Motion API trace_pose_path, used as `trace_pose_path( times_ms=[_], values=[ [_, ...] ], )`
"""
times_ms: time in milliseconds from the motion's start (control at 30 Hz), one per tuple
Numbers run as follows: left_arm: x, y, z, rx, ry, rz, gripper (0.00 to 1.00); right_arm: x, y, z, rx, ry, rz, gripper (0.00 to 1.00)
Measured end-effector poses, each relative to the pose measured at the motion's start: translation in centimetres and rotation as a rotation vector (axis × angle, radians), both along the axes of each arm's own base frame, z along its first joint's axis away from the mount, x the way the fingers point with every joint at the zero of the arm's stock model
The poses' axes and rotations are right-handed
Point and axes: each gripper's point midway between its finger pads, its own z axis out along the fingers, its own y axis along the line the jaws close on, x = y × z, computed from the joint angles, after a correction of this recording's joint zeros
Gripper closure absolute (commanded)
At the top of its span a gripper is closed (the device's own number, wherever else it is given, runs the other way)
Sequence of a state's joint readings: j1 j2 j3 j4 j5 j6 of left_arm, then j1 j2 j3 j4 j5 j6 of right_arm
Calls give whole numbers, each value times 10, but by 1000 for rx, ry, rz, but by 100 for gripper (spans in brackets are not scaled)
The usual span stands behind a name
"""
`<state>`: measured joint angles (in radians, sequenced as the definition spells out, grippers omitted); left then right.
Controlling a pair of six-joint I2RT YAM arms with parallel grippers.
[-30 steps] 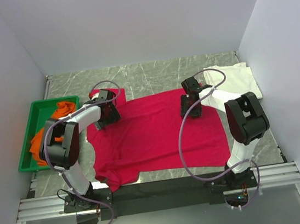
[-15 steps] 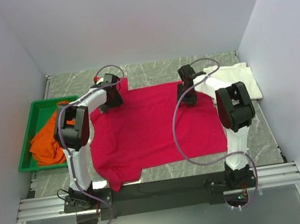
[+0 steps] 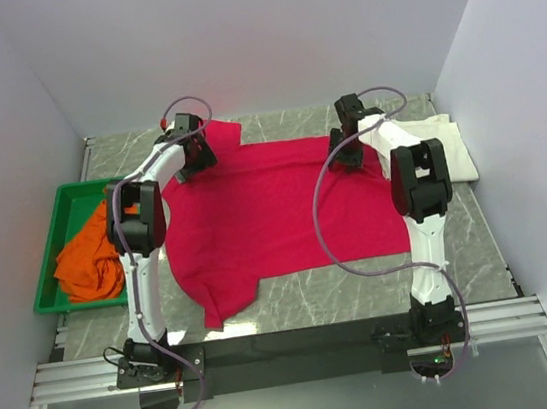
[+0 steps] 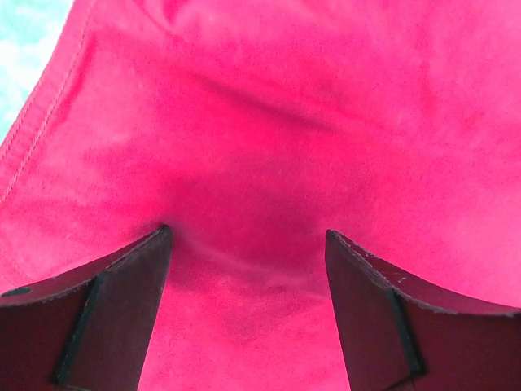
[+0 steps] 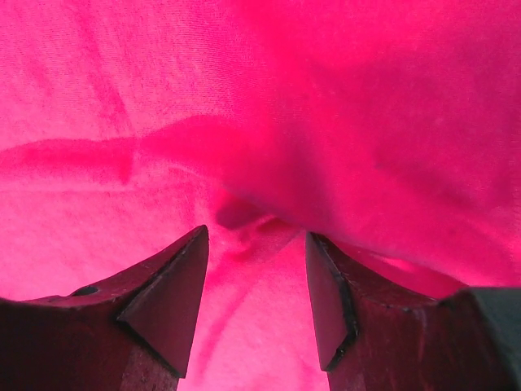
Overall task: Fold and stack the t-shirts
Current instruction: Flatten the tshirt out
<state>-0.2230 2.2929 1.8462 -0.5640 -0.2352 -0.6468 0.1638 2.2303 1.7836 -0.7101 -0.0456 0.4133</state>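
Observation:
The crimson t-shirt (image 3: 275,214) lies spread flat on the marble table, its far edge near the back. My left gripper (image 3: 196,154) sits over the shirt's far left corner. In the left wrist view the gripper (image 4: 248,244) has its jaws wide apart with flat red cloth (image 4: 269,122) beneath. My right gripper (image 3: 345,150) sits over the far right edge. In the right wrist view it (image 5: 256,244) is open over a small fold of red cloth (image 5: 244,213). The cream-white t-shirt (image 3: 438,148) lies folded at the back right. The orange t-shirt (image 3: 85,265) is bunched in the bin.
A green plastic bin (image 3: 75,190) stands at the left edge of the table. White walls close in the back and both sides. Bare marble (image 3: 365,288) shows in front of the shirt, and a black rail runs along the near edge.
Both arms have stretched toward the back wall, and the crimson shirt has slid away from the near edge and spread flatter. The shirt's far edge now reaches the back of the table.

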Motion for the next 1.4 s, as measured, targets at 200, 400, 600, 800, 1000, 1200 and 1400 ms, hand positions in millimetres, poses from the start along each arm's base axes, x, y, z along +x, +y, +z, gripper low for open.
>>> trace_pose_path(
  times_ms=[200, 400, 600, 800, 1000, 1200, 1400],
  values=[
    [7, 1, 7, -47, -22, -21, 6, 1, 1, 16, -2, -30, 21, 40],
    [-20, 10, 46, -45, -57, -29, 1, -36, 27, 69, 14, -135, 113, 40],
    [-70, 36, 185, -37, -336, 9, 1, -122, 138, 120, 90, -277, 473, 43],
    [-154, 78, 254, 9, -563, 101, 1, -231, 244, 105, 119, -267, 918, 50],
    [-225, 116, 193, 113, -509, 197, 2, -294, 297, 71, 80, -222, 1201, 53],
    [-260, 137, 174, 167, -550, 268, 3, -318, 343, 48, 48, -216, 1373, 53],
    [-263, 155, 188, 198, -615, 356, 4, -329, 385, 40, 39, -240, 1493, 53]
  ],
)
